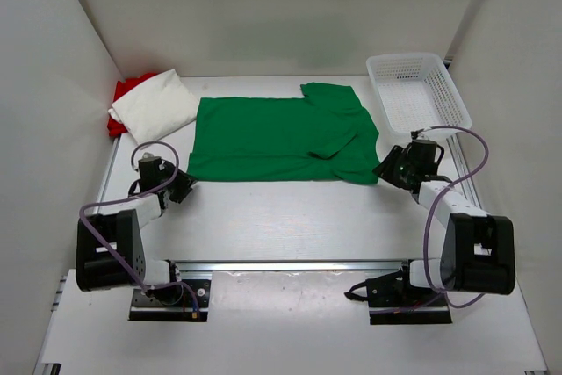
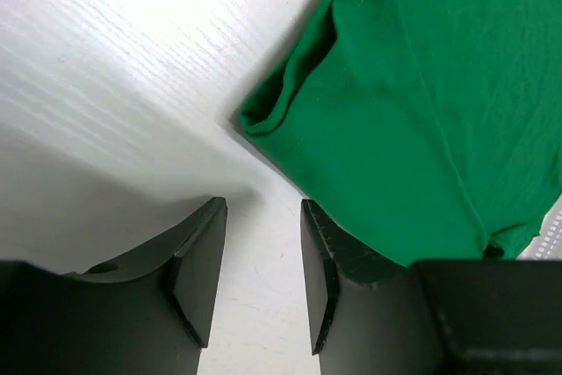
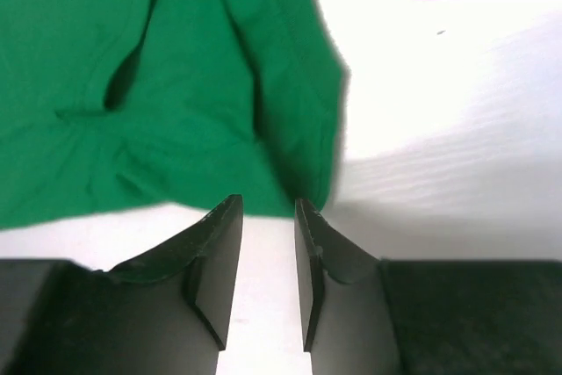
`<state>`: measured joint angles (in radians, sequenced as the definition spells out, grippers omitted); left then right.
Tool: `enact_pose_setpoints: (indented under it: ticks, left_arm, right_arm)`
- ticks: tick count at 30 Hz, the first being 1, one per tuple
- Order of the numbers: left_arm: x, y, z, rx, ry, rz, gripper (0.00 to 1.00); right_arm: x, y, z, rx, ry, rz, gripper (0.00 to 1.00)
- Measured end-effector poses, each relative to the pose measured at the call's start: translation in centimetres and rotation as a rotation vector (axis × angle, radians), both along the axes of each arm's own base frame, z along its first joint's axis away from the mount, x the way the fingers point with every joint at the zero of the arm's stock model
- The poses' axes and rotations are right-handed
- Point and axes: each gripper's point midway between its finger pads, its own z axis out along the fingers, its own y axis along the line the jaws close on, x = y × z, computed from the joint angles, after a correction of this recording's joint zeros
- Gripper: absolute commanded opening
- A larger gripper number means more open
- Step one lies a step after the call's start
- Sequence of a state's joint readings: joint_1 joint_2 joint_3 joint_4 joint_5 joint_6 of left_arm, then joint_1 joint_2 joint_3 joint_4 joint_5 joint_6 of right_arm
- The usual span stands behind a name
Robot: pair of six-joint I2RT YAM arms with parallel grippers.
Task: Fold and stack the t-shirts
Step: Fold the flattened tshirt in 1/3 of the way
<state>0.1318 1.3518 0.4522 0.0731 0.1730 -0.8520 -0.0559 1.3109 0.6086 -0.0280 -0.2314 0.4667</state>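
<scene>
The green t-shirt (image 1: 277, 138) lies spread on the table, partly folded, its right sleeve turned in. The white t-shirt (image 1: 154, 104) sits folded at the back left on top of the red t-shirt (image 1: 123, 94). My left gripper (image 1: 183, 185) is open and empty just off the green shirt's near left corner (image 2: 263, 120). My right gripper (image 1: 384, 167) is open and empty at the green shirt's near right corner (image 3: 299, 164). Both sets of jaws hover over bare table.
A white plastic mesh basket (image 1: 416, 90) stands at the back right. White walls close in the table on the left, back and right. An aluminium rail (image 1: 290, 265) runs along the near edge by the arm bases.
</scene>
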Motion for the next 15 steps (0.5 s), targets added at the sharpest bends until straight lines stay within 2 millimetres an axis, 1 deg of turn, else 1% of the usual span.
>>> enact_pose_setpoints:
  ticks: [3,7,9,10,11,12,13,14,15]
  left_arm:
    - [0.4,-0.2,-0.5,-0.013,0.008,-0.004,0.45]
    - [1.1,-0.5,-0.6,-0.035,0.001,-0.01,0.42]
    - [1.5,-0.7,-0.7,-0.046,-0.004,-0.012,0.4]
    - [1.7,-0.7,-0.7,-0.048,-0.006,-0.013,0.33]
    - [1.8,-0.8,-0.7,-0.049,-0.004,-0.015,0.25]
    - [1.9,-0.8,-0.9,-0.049,0.001,-0.015,0.2]
    - [1.9,-0.8,-1.0,-0.052,0.006,-0.013,0.16]
    - [1.8,-0.9,-1.2,-0.051,0.01,-0.015,0.09]
    - [1.8,-0.9,-1.2,-0.05,0.011,-0.014,0.06]
  right_arm:
    - [0.8,-0.5,-0.3,0.025,-0.013,-0.005,0.32]
    - [1.7,-0.1,-0.7,0.051,-0.022,0.021,0.33]
    - [2.3,0.2,-1.1,0.069,-0.013,0.04,0.31]
    - [2.5,0.3,-1.2,0.073,-0.009,0.045,0.32]
    - [2.8,0.4,-1.4,0.076,-0.006,0.048,0.29]
    - [2.9,0.5,-1.6,0.081,-0.004,0.052,0.22]
    - [2.9,0.5,-1.8,0.081,-0.002,0.055,0.12]
    - [2.9,0.6,-1.9,0.083,0.0,0.058,0.08]
    - [3.0,0.6,-1.9,0.084,0.0,0.059,0.04]
